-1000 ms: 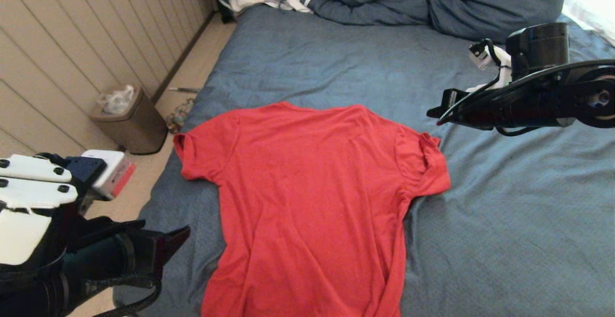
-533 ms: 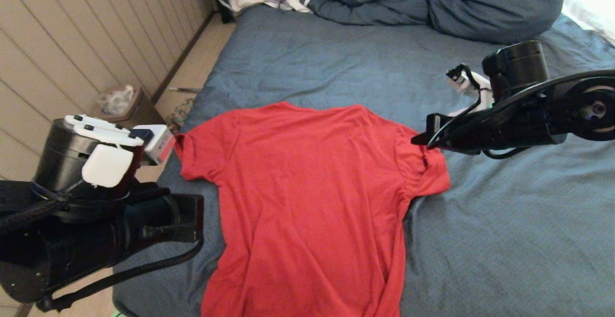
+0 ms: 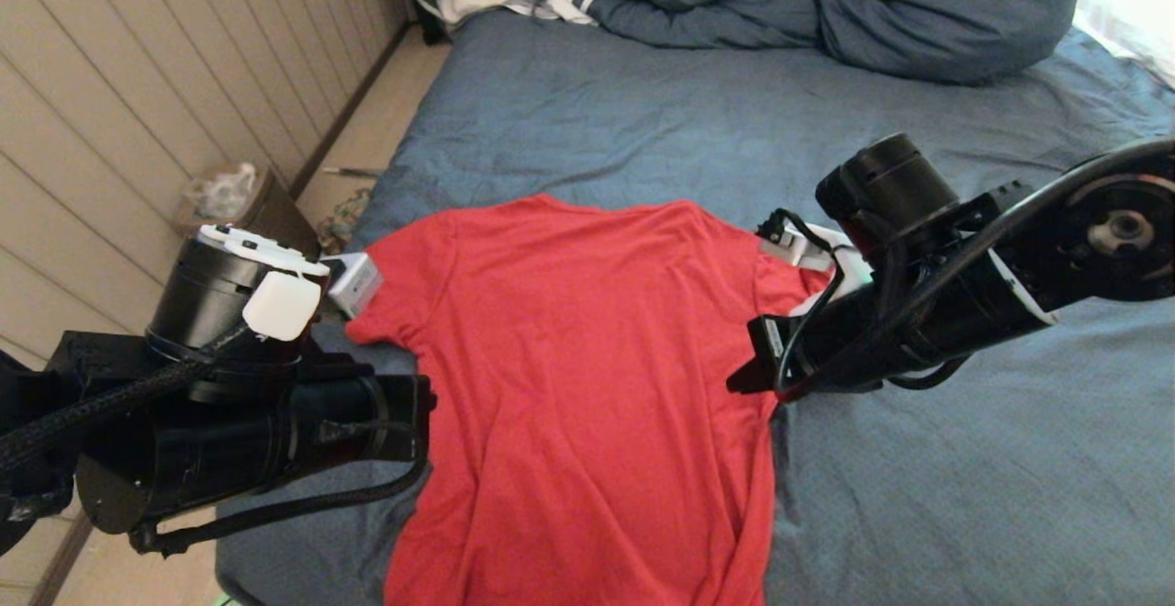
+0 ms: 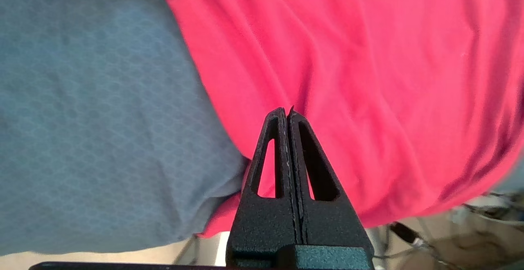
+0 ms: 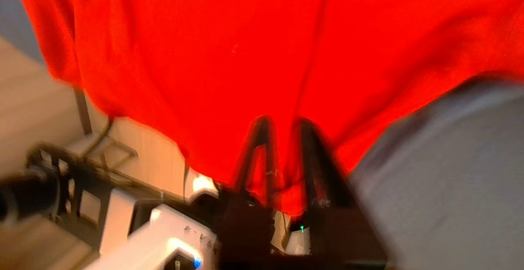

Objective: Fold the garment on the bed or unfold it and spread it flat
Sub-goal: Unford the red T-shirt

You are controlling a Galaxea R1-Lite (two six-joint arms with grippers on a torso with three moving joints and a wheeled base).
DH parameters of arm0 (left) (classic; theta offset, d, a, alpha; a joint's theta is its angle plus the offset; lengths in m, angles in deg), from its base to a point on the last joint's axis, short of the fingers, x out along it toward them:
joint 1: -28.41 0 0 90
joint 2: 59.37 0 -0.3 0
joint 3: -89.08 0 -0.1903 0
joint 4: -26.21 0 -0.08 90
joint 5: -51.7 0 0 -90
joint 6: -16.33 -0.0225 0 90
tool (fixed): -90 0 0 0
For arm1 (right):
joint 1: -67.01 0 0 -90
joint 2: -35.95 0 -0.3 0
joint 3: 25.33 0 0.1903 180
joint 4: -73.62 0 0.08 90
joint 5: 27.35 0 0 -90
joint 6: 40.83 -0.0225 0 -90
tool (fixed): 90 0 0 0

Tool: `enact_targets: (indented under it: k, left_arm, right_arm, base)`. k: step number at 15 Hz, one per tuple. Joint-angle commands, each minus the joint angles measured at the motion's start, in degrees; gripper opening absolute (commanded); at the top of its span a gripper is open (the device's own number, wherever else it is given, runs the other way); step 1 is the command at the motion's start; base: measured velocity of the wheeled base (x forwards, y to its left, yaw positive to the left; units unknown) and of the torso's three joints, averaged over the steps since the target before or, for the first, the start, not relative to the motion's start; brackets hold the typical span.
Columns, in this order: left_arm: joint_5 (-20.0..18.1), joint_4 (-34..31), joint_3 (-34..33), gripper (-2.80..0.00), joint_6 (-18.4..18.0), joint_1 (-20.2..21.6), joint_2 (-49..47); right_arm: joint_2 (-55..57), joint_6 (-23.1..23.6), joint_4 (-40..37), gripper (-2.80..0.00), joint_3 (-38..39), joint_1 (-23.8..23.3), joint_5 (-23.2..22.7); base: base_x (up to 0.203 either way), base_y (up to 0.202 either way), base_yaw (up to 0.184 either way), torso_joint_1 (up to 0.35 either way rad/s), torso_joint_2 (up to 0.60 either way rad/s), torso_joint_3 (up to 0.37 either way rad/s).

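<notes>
Now the red short-sleeved T-shirt (image 3: 587, 386) lies spread flat, plain side up, on the wide mattress under a wrinkled slate-blue sheet (image 3: 964, 477), its collar toward the bunched dark-blue duvet (image 3: 780, 0) at the far end and its hem running out of the head view at the near edge. The left gripper (image 4: 287, 112) hovers over the shirt's left side, near the seam below the sleeve; its two black fingers are pressed together with nothing between them. The right gripper (image 5: 282, 127) hangs over the shirt's right side, just below the right sleeve, and its fingers stand a little apart with red cloth showing behind the gap; whether they touch the fabric cannot be told. Beside the bed on the floor, near the panelled wall, stands a small brown bin (image 3: 252, 202).
</notes>
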Motion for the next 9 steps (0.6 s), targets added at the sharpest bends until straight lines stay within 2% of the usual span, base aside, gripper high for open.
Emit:
enact_targets:
  k: [1,3,7,9]
  left_arm:
    - [-2.9,0.1,0.1,-2.80,0.4,2.4,-0.5]
    - [-3.0,0.1,0.1,-2.80,0.7,2.6,-1.1]
    - [-3.1,0.2,0.2,-2.80,0.7,2.6,-2.8]
    - [-3.1,3.7,-0.6,-2.80,0.8,2.6,-3.5]
  right_arm:
    - [-0.5,0.0,-1.9,0.00,1.6,1.3,0.5]
    - [-1.4,0.4,-4.5,0.00,2.7,1.3,0.6]
    - [-2.1,1.4,-4.7,0.00,6.6,0.6,0.7]
    - [-2.0,1.5,-4.3,0.00,10.1,0.7,0.7]
  base:
    - [0.000,0.000,0.000,0.000,0.00,0.000]
    - [0.000,0.000,0.000,0.000,0.00,0.000]
    - [0.000,0.000,0.000,0.000,0.00,0.000]
    - [0.000,0.000,0.000,0.000,0.00,0.000]
